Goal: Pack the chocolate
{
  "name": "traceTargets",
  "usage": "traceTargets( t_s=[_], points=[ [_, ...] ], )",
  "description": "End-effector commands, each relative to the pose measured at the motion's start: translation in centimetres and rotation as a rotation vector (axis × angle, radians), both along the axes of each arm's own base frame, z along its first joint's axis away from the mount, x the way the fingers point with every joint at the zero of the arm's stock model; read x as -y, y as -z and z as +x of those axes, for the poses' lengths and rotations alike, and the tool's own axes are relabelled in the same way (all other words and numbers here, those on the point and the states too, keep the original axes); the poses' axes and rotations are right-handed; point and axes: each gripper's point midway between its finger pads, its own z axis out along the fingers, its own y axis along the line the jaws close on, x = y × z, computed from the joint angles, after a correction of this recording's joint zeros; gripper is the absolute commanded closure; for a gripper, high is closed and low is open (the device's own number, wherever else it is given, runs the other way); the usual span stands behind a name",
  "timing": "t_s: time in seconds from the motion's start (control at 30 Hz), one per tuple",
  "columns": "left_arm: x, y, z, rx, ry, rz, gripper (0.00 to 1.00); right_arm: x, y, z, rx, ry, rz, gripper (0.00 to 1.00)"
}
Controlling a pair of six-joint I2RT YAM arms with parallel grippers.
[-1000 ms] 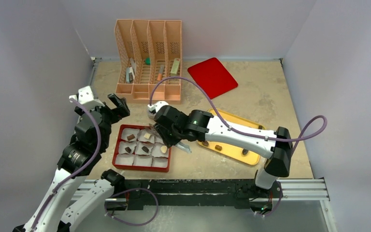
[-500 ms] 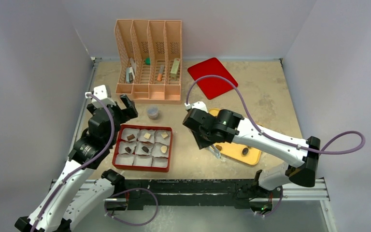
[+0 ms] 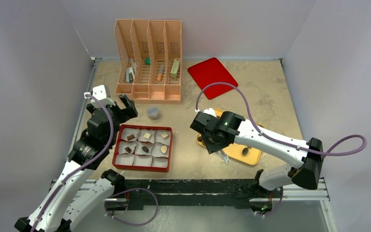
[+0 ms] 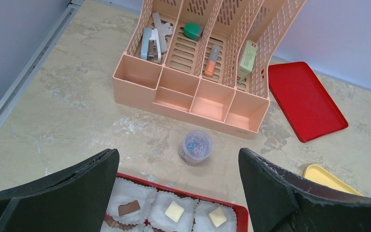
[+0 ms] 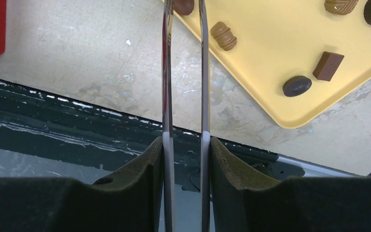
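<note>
The left gripper [image 4: 178,166] hangs wide open and empty. Just below it sits the red box [image 3: 140,168], whose paper cups [image 4: 125,193] hold a brown rectangle [image 4: 129,208] and two cream squares [image 4: 175,211]. The right gripper [image 5: 186,164], far nearer the loose chocolate, is clamped on metal tweezers [image 5: 167,87], their blades parallel and slightly apart. Their long axis runs straight ahead onto the yellow tray [image 5: 270,63], where a rounded brown piece [image 5: 183,5] sits between the tips; whether it is pinched I cannot tell. Right of the tips lie a ribbed caramel barrel [image 5: 223,35], a brown square [image 5: 328,65] and a dark disc [image 5: 297,86].
</note>
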Motion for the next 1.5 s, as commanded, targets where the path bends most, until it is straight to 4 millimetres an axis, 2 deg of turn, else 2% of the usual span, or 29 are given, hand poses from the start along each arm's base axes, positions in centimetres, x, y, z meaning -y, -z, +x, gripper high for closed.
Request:
traceTargets(
  t_s=[0.0, 0.33, 0.77, 1.07, 1.47],
  points=[
    [0.3, -1.0, 0.3, 0.043, 0.01, -0.007, 0.06, 0.2, 0.0, 0.2, -0.002, 0.01, 0.014, 0.62],
    [0.4, -0.9, 0.4, 0.038, 0.011, -0.007, 0.06, -0.5, 0.6, 0.2, -0.021, -0.01, 0.045, 0.61],
    [0.3, -1.0, 0.4, 0.04, 0.011, -0.007, 0.06, 0.2, 2.1, 0.2, -0.049, -0.001, 0.002, 0.61],
    [0.3, -1.0, 0.3, 0.042, 0.01, -0.01, 0.06, -0.7, 2.2, -0.1, -0.074, -0.023, 0.037, 0.6],
    [0.4, -1.0, 0.4, 0.041, 0.012, -0.01, 0.06, 0.3, 3.5, -0.8, -0.129, -0.007, -0.037, 0.6]
  ],
)
